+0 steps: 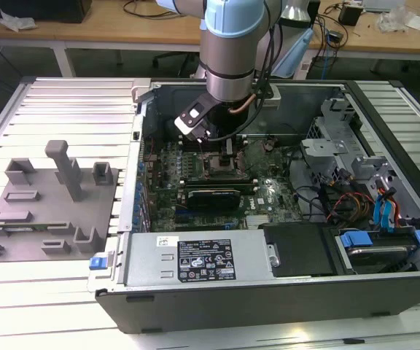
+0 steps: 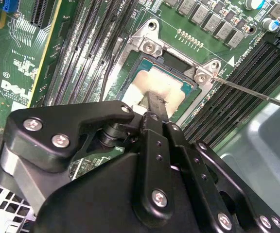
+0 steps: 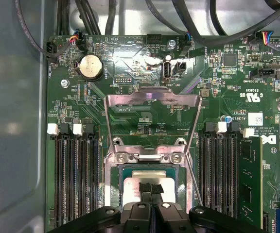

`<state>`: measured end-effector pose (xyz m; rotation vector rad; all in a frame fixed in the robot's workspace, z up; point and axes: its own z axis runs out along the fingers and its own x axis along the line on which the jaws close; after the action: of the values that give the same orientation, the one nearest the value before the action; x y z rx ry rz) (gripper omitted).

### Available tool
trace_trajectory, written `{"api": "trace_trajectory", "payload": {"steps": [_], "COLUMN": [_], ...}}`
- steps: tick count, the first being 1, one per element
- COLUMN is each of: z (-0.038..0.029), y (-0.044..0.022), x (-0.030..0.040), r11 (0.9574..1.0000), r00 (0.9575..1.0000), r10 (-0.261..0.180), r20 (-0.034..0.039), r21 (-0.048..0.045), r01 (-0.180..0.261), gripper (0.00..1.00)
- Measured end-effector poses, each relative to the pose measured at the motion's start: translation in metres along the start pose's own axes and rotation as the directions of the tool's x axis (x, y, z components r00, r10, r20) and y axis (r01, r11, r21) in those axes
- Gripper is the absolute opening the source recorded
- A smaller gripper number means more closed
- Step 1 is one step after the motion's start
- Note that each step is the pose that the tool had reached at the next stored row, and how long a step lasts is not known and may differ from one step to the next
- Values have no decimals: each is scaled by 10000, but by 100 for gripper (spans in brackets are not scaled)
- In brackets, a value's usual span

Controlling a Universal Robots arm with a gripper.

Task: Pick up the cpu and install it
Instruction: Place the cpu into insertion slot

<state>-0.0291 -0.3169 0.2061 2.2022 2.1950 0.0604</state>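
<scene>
Quick count of what's on the bench: one arm (image 1: 228, 51), one gripper (image 3: 151, 190), one open PC case (image 1: 232, 310) lying on its side on the slatted table (image 1: 49, 102), and one grey moulded tray (image 1: 49, 198) sitting right beside the case on the exterior view's left. Inside there's one motherboard (image 1: 268, 200), one socket (image 2: 179, 65), one cpu (image 2: 159, 87) and one power supply (image 1: 195, 259) along the near wall. In the first wrist view I count one coin battery (image 3: 90, 67), one retention frame (image 3: 152, 99) swung up and open on the far side of the socket, two banks of memory slots flanking the socket, and one memory stick (image 3: 249, 179) seated in one of them. The second wrist view also shows one thin metal lever (image 2: 247, 91) sticking out past the socket corner. The arm comes in from the far side and drops pretty much straight down into the middle of the case, with its last joint vertical and the gripper pointing down at the board. The cpu is lying flat inside the socket, silvery top up, with the socket edges visible around it. The two fingers (image 2: 155, 109) are pressed close together, no real gap between them, with their tips right over the middle of the chip's top. They're not around its edges, and I honestly can't tell if they're touching it or just above it.
</scene>
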Motion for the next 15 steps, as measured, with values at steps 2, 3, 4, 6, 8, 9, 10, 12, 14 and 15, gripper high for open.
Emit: {"api": "trace_trajectory", "payload": {"steps": [2,3,4,6,8,9,10,12,14,15], "z": [7,8,8,9,11,11,11,6,-24,-40], "y": [0,0,0,-1,-1,-1,-1,0,1,2], "x": [1,0,0,0,0,0,0,1,0,1], "r11": [10000,10000,10000,10000,10000,10000,10000,10000,10000,10000], "r00": [10000,10000,10000,10000,10000,10000,10000,10000,10000,10000], "r10": [1,0,0,1,0,0,0,0,1,1], "r20": [-5,-2,0,0,-1,-1,-1,-6,-1,-2], "r21": [-3,-2,-1,-2,-2,-2,-2,-5,-2,-2], "r01": [-1,0,0,-1,0,0,0,0,-1,-1], "gripper": [11,11,11,11,11,11,11,11,11,11]}}
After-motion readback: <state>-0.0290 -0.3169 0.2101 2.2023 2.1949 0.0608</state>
